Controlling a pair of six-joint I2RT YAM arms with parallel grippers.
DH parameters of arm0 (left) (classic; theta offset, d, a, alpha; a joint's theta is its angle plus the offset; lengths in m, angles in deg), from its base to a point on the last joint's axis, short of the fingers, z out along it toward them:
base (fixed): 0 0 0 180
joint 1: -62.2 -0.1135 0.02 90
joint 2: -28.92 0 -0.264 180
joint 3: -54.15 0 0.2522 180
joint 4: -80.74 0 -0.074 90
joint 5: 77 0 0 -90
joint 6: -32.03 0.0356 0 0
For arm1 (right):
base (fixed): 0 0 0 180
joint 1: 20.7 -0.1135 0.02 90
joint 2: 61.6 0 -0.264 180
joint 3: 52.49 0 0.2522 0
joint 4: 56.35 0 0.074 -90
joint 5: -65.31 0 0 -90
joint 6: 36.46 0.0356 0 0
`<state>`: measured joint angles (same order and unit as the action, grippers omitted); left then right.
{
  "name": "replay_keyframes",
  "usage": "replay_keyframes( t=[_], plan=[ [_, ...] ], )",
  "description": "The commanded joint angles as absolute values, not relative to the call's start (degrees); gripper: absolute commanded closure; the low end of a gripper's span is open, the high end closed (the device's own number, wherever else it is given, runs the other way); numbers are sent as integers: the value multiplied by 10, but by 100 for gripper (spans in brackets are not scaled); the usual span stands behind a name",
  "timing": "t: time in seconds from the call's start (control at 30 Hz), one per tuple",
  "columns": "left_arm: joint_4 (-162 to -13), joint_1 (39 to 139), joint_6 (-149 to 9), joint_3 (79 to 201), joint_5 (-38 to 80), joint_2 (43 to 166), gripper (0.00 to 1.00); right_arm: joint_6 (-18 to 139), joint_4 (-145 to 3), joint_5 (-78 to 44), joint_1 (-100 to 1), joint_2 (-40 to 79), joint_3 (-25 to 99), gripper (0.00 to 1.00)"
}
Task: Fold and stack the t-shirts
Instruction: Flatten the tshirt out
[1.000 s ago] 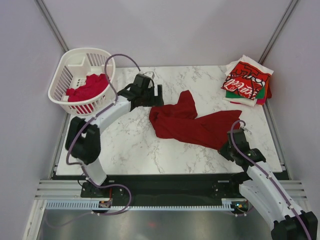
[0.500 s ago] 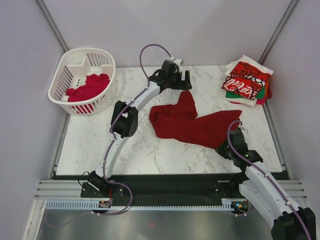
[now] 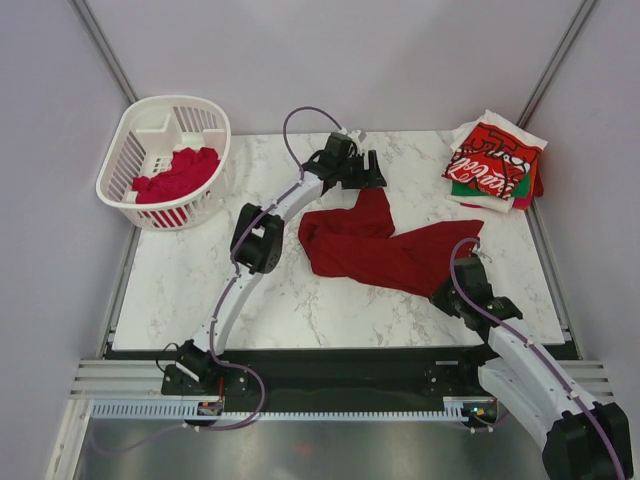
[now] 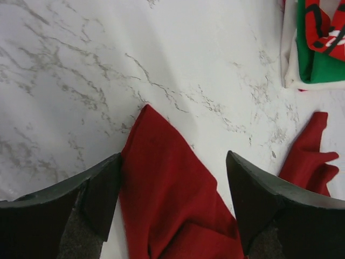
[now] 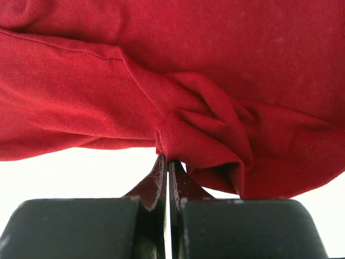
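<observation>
One dark red tee (image 3: 380,250) lies crumpled mid-desk (image 3: 200,290). White Coca-Cola script reads on top of the folded stack (image 3: 493,165) at the far right corner. Left claw (image 3: 368,172) hangs open over the tee's far tip; right claw (image 3: 447,297) pinches its near right edge. Marble shows wide between tee and basket (image 3: 130,150), far left.

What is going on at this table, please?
The right hand is shut on the near edge of a crumpled dark red cloth t-shirt on the white marble table. The left hand hangs open over its far tip. A stack of folded red, green and white tees sits at the far right corner.
</observation>
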<state>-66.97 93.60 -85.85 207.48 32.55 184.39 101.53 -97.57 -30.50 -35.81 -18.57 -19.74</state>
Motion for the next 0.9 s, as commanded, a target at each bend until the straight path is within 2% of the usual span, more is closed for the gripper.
replay_keyframes(
  t=[0.0,0.03,0.2,0.23,0.27,0.3,0.43,0.53,0.67,0.87],
  plan=[
    [-706,940,-906,2092,404,1869,18,1007,-956,-307,-357,-184,-181,100],
    [-709,941,-907,2092,410,1872,27,1006,-956,-308,-357,-184,-180,100],
    [-719,949,-896,2080,443,1878,49,1000,-958,-312,-357,-176,-169,100],
    [-719,950,-894,2078,444,1875,74,1000,-958,-311,-357,-177,-168,100],
    [-720,949,-894,2073,444,1872,92,1001,-959,-311,-356,-177,-168,100],
    [-719,949,-895,2069,439,1865,97,1001,-959,-311,-357,-179,-166,100],
    [-720,950,-867,2047,443,1806,98,996,-961,-310,-356,-182,-148,100],
    [-719,946,-837,2000,419,1705,98,984,-975,-322,-357,-180,-99,100],
    [-718,927,-809,1898,362,1502,98,963,-1004,-358,-356,-178,28,100],
    [-653,898,-770,1835,294,1300,98,924,-1068,-421,-356,-151,235,100]
  ],
)
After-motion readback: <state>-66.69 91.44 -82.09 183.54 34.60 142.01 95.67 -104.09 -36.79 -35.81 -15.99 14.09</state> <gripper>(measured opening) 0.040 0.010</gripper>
